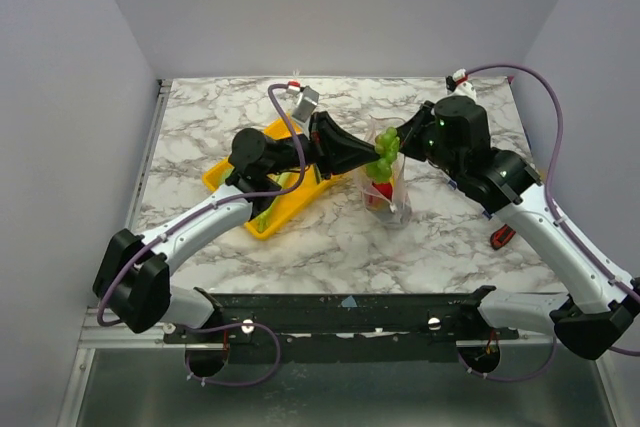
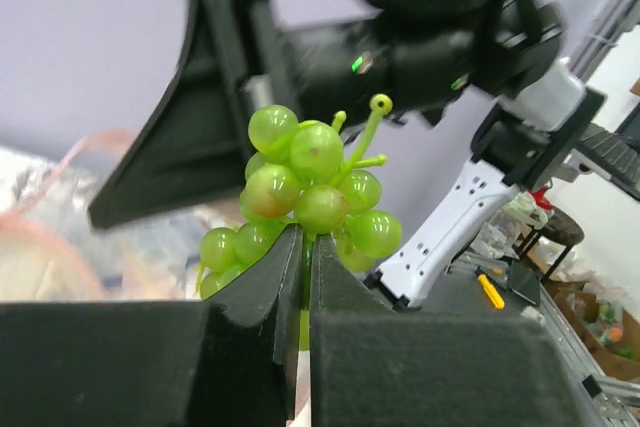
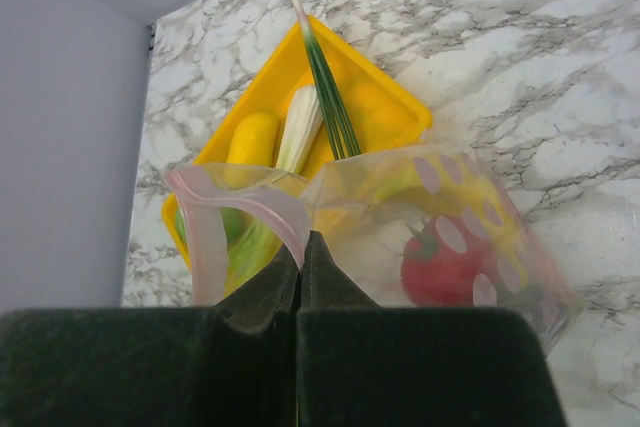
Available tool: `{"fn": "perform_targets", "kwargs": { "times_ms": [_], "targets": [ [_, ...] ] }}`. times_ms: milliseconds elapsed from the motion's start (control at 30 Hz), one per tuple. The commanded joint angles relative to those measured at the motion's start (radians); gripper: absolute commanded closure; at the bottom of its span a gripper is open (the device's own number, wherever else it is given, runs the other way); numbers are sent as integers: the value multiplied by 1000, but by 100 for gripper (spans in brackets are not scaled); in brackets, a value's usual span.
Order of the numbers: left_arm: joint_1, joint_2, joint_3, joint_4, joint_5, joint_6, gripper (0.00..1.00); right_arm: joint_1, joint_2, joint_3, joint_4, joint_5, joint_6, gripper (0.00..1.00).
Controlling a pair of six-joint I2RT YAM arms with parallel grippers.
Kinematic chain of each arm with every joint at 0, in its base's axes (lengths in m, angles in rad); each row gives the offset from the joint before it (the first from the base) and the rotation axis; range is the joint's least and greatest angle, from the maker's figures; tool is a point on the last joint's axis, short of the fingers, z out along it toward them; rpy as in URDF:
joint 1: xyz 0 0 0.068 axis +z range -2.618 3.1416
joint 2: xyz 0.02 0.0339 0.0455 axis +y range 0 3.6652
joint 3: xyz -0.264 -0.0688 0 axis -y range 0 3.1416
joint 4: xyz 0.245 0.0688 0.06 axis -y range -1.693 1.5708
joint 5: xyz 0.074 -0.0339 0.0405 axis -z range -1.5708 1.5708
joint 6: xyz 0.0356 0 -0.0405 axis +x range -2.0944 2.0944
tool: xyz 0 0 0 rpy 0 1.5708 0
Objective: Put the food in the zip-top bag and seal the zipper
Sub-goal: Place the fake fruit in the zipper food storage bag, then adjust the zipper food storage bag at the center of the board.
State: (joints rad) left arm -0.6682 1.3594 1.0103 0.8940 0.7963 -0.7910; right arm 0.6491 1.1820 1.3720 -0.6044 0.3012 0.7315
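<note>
The yellow tray sits back behind the left tool, under its arm. It holds a leek, a yellow piece and some green bits, none of them bagged yet. The left tool is clenched on the stem of a bunch of green grapes, which stands up above its tips. In the top view the bunch hangs right over the mouth of the zip-top bag, just ahead of and below that tool.

The bag stands on the table with a red fruit and a yellow item already inside. The right tool is clamped on the bag's rim, pinching the plastic at the pink zipper, so the mouth gapes toward the left tool.

I judge the task under halfway. Two items are in and the grapes are about to drop. The tray's food must follow, and the zipper is unsealed along its whole length.
</note>
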Motion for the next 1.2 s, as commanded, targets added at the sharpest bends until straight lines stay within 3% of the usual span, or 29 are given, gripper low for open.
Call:
{"fn": "perform_targets", "kwargs": {
  "times_ms": [0,33,100,133,167,267,400,567,700,800,867,900,1000,1033,1067,1167],
  "targets": [
    [-5,-20,-41,-15,-68,68,97,6,-26,53,0,-17,22,99],
    [-6,-29,-42,-88,-92,97,83,5,-28,55,-2,-26,20,99],
    [-6,-68,-53,-241,-193,143,41,5,-27,59,-15,-42,12,99],
    [-11,-99,-64,-297,-222,181,7,5,-28,60,-20,-57,-1,99],
    [-20,-129,-67,-356,-256,226,2,5,-29,63,-27,-68,-22,100],
    [-23,-214,-20,-616,-338,329,2,5,-28,79,-63,-88,-68,99],
    [-21,-292,17,-833,-461,389,2,6,-20,123,-122,-164,-133,99],
    [-46,-224,103,-979,-382,380,6,5,13,166,-183,-189,-137,99],
    [-142,-228,92,-982,-578,429,2,5,30,170,-163,-235,-82,99],
    [-143,-156,159,-1035,-602,412,2,6,45,176,-168,-258,-71,99],
    [-145,-97,196,-1035,-557,407,8,5,48,176,-175,-256,-58,99],
    [-143,-71,209,-1030,-527,409,17,6,47,173,-175,-269,-53,99],
    [-121,-21,240,-1023,-465,439,64,5,42,167,-173,-347,-87,98],
    [-104,-19,235,-999,-404,463,77,5,37,166,-178,-360,-120,92],
    [-74,-19,225,-968,-304,484,97,5,31,167,-182,-364,-163,86],
    [14,-5,234,-926,-41,533,100,6,15,163,-187,-329,-376,80]
  ]
}}
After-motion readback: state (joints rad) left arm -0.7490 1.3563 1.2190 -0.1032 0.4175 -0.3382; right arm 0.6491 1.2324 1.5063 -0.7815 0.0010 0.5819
